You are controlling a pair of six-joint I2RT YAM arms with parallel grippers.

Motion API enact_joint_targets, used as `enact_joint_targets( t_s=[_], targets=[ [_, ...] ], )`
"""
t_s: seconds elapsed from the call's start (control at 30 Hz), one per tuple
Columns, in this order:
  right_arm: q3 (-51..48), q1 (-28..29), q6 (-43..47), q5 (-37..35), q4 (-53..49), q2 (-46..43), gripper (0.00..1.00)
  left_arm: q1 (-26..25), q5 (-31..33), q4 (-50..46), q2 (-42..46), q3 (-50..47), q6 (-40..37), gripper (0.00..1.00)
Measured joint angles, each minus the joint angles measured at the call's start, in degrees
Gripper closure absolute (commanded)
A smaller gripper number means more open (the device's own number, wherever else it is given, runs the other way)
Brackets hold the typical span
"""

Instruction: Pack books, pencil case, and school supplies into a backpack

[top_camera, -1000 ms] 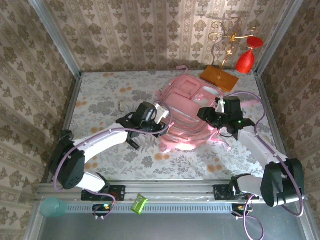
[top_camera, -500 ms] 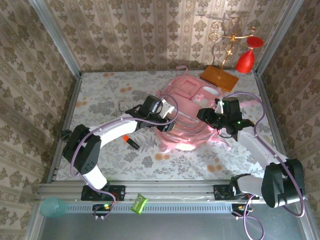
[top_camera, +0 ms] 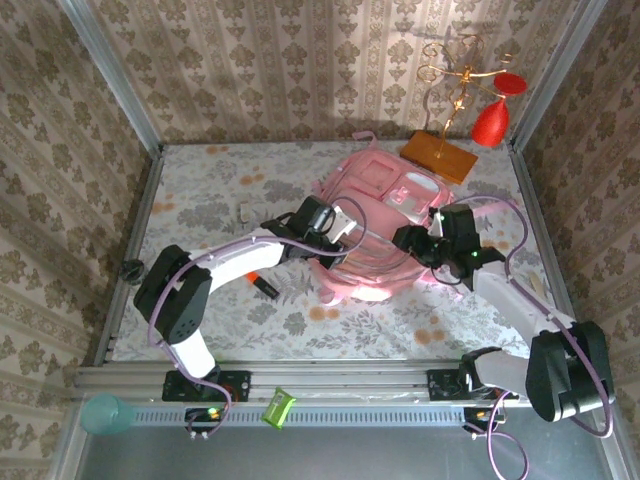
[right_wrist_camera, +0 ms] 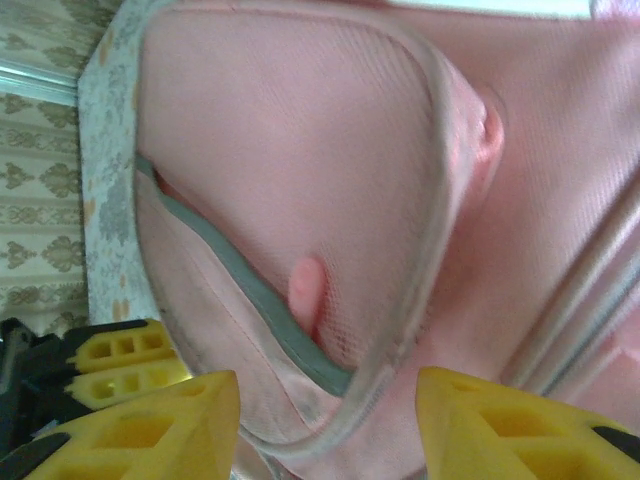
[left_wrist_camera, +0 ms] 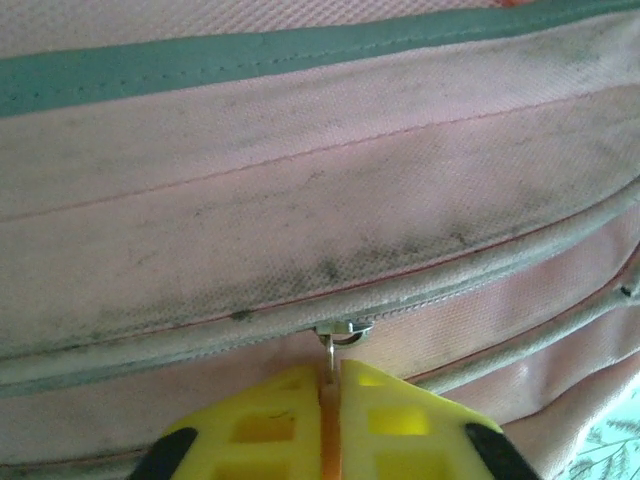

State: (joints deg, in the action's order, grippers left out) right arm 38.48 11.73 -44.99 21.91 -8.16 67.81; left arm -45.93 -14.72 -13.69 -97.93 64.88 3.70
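Backpack (top_camera: 375, 215) flat on counter (top_camera: 200, 190), right of centre, near orange stand base (top_camera: 438, 156). Left jaws together, pinching small metal zip pull (left_wrist_camera: 343, 331) on a grimy pink seam at backpack's left side. Right jaws apart, either side of grey-edged rim of a gaping pocket; contact with fabric impossible to tell. Black-and-orange pen (top_camera: 262, 283) loose on counter beside left forearm, apart from backpack.

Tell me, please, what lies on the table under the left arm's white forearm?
A short black-and-orange pen lies on the floral-patterned table just beneath the left arm's white forearm. Its black end is plain; its orange end reaches the forearm's edge, and anything further beneath is covered.
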Motion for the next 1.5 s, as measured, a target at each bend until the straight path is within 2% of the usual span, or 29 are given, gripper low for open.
enact_joint_targets(
  t_s=[0.37, 0.43, 0.53, 0.6, 0.73, 0.9, 1.07, 1.2, 1.23, 1.4, 1.5],
  targets=[
    [-1.3, 7.3, -5.9, -8.4, 5.1, 3.7, 0.49, -2.1, 5.4, 7.6, 2.8, -6.2, 1.4, 1.00],
    [-1.3, 8.4, -6.5, -9.8, 6.0, 5.2, 0.61, -2.7, 5.7, 7.6, 3.2, -6.2, 1.4, 1.00],
    [-1.3, 9.2, -7.5, -12.1, 6.7, 6.2, 0.92, -3.8, 7.2, 7.2, 3.4, -6.2, 1.4, 1.00],
    [-1.4, 8.8, -7.4, -12.9, 6.9, 5.5, 1.00, -4.2, 8.9, 6.1, 3.6, -6.1, 0.8, 1.00],
    [-1.7, 6.3, -5.1, -11.3, 6.2, 2.4, 1.00, -4.3, 12.2, 4.7, 4.0, -5.4, -1.6, 1.00],
    [-1.7, 0.3, 1.1, -6.3, 2.1, 0.2, 1.00, -2.2, 15.4, 3.0, 4.4, -5.2, -4.6, 1.00],
    [0.7, -5.7, 8.3, 2.2, -2.8, 1.0, 1.00, 0.0, 17.6, 2.1, 4.6, -5.2, -7.4, 1.00],
    [5.4, -9.6, 13.5, 8.8, -7.1, 5.3, 1.00, 1.6, 15.7, 2.5, 5.4, -5.2, -9.1, 1.00],
    [6.5, -10.2, 14.4, 9.8, -7.8, 6.6, 0.97, 2.1, 14.4, 2.6, 5.9, -5.2, -9.4, 1.00],
    [8.4, -10.7, 15.0, 10.1, -8.9, 9.1, 0.61, 3.0, 7.3, 3.0, 8.8, -7.2, -8.9, 1.00],
    [8.5, -10.4, 14.0, 6.8, -8.9, 8.2, 0.53, 1.9, 6.1, 1.9, 8.9, -7.5, -7.5, 1.00]
  ],
)
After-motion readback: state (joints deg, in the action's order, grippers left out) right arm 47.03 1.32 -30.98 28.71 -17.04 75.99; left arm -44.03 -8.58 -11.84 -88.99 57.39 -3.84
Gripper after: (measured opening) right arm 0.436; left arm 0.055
